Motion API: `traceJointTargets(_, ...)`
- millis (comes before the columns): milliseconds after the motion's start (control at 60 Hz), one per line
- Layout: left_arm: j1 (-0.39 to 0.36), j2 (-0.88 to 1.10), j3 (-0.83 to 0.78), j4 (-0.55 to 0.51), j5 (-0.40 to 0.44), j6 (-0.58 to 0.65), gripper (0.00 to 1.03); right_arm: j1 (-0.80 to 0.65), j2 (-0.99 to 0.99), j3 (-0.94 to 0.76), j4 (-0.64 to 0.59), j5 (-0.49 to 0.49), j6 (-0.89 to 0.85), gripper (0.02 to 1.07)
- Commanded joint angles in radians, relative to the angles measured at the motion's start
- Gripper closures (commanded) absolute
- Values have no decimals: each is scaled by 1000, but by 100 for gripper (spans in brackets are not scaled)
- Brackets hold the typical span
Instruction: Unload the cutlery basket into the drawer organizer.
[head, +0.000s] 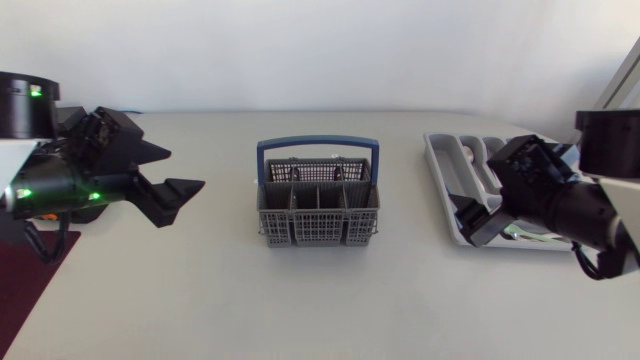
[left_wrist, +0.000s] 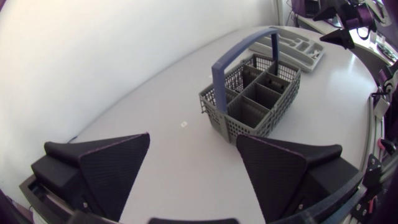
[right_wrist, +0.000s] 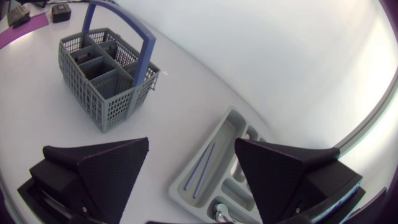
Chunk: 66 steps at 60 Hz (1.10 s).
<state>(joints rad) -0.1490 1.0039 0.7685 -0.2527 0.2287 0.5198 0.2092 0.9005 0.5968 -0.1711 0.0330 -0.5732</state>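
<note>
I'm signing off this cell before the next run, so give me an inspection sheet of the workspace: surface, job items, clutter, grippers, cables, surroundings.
Surface: white table, matte.
Job's things: grey cutlery basket with a blue handle, upright mid-table, visible compartments look empty; grey drawer organizer to its right, holding two thin blue sticks and a shiny metal piece.
Clutter: one small white speck beside the basket.
Grippers: left gripper open, holding nothing, apart from the basket; right gripper open, holding nothing, above the organizer.
Cables: black cable looped under the left arm; another under the right arm.
Surroundings: purple mat and a black box at the far left.
</note>
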Motion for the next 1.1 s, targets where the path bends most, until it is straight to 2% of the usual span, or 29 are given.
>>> traceJointTargets(0,9,-76,-49,-5,-29,-30,5,-33,-89,-35,-28,22,-1,7)
traceJointTargets(133,35,-126,-66,-33,-42,-64,5,-94,-204,-46,-84,-8,10,7)
traceJointTargets(267,74,-258,-120,9,-58,-173,5,-102,-293,-83,-131,-42,45,7)
traceJointTargets(317,66,-306,-140,20,-89,-199,5,-105,-345,-98,-120,-41,73,7)
traceJointTargets(500,60,-384,-187,15,-94,-207,5,-119,-471,-184,-60,-34,162,7)
traceJointTargets(567,52,-449,-227,49,-92,-231,5,-127,-507,-219,-41,-34,196,7)
traceJointTargets(633,76,-536,-273,106,-93,-304,5,-134,-542,-252,-22,-34,230,7)
traceJointTargets(1083,111,-764,-514,177,-159,-409,5,-185,-783,-484,108,-33,461,7)
